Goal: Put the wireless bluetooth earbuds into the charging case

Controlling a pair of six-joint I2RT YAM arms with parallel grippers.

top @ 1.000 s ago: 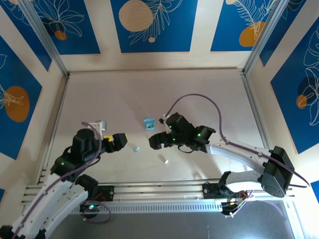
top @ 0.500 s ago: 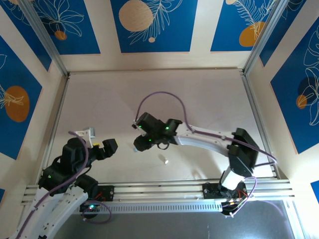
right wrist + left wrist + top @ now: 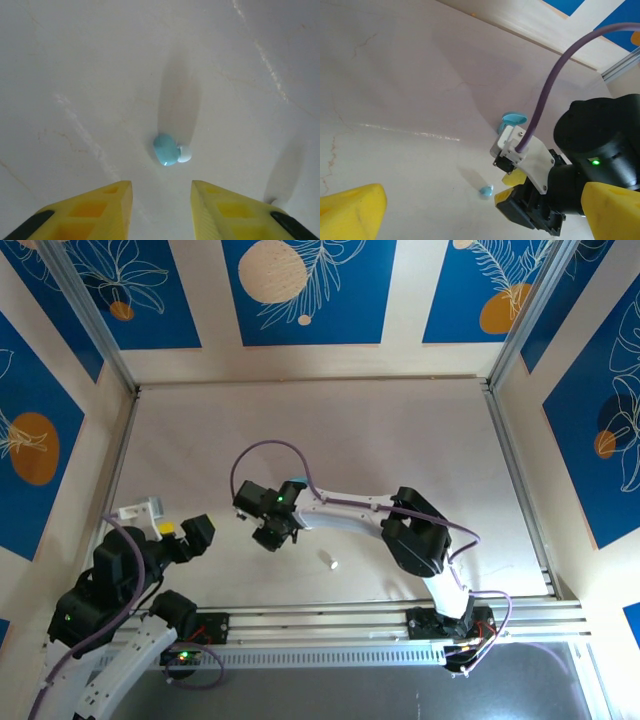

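Right gripper (image 3: pixel 161 189): its yellow fingers (image 3: pixel 112 202) stood moderately apart and held nothing. It was poised above the table (image 3: pixel 75 60) with the gap aimed down at one light blue earbud (image 3: pixel 166 149).

That earbud lay loose on the table, just ahead of the fingertips and roughly in line with the gap. Its pale tip pointed toward the right-hand finger. No contact was visible.

The light blue charging case (image 3: pixel 513 120) sat on the table just beyond the right wrist, close behind its cable mount. Whether any earbud was already seated could not be told.

A white earbud (image 3: pixel 330 561) lay apart on the near side of the right arm, untouched.

The left gripper (image 3: pixel 188 534) was drawn back toward its base, jaws wide and empty, well apart from the work.

Judged step: descent and pinch on the blue earbud.

Hazards noted:
- The earbud was tiny, rounded and smooth. An off-centre closure would likely squirt it sideways out of the fingers.
- A descent too deep would drive the fingertips into the table, and one too shallow would only skim the earbud and roll it.
- The case sat near the wrist, so a swing of the arm or cable could knock it out of place.
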